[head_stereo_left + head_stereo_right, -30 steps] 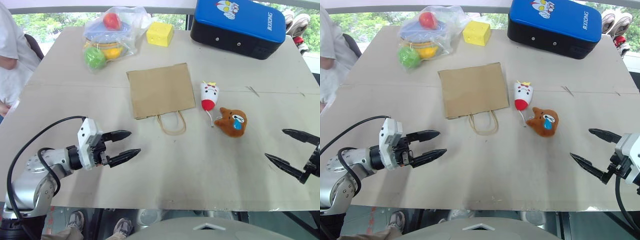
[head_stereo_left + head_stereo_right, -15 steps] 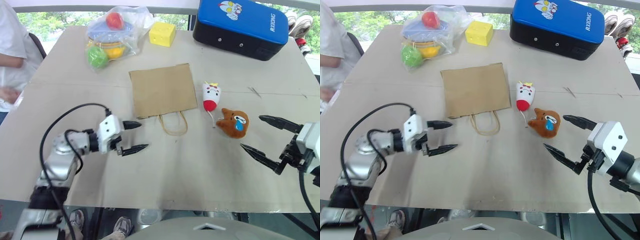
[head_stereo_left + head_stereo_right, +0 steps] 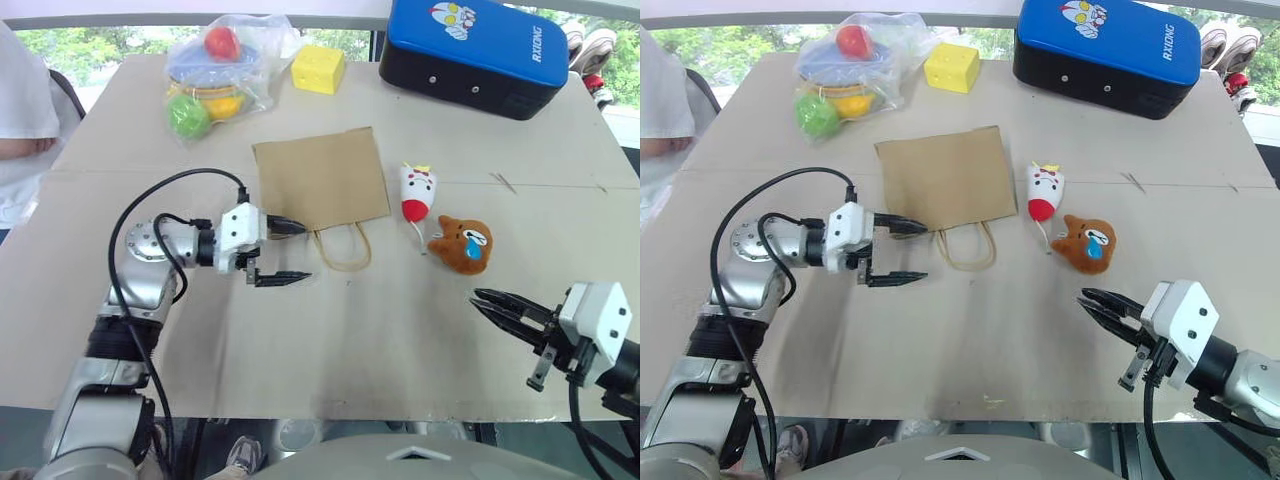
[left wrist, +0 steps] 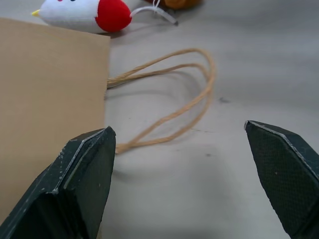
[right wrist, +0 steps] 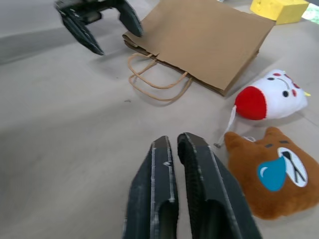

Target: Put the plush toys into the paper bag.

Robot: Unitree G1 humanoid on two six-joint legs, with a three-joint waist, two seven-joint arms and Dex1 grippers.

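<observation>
Two plush toys are counted: the white-and-red toy [image 3: 418, 192] and the brown toy [image 3: 463, 245], both lying on the bench [image 3: 400, 340] just beside the one flat paper bag [image 3: 320, 180]. Neither is bagged; all remains undone. The left claw [image 3: 282, 252] is spread open at the bag's mouth. The right claw [image 3: 497, 304] is closed, empty.

A clear plastic bag of toy fruits [image 3: 222, 62] lies near the table's [image 3: 350, 340] far left corner, with a yellow cheese-shaped block [image 3: 319, 69] just beside it along the far edge. A blue-and-black case [image 3: 480, 52] sits at the far right corner. A person's white sleeve [image 3: 22, 110] shows at the left edge.
</observation>
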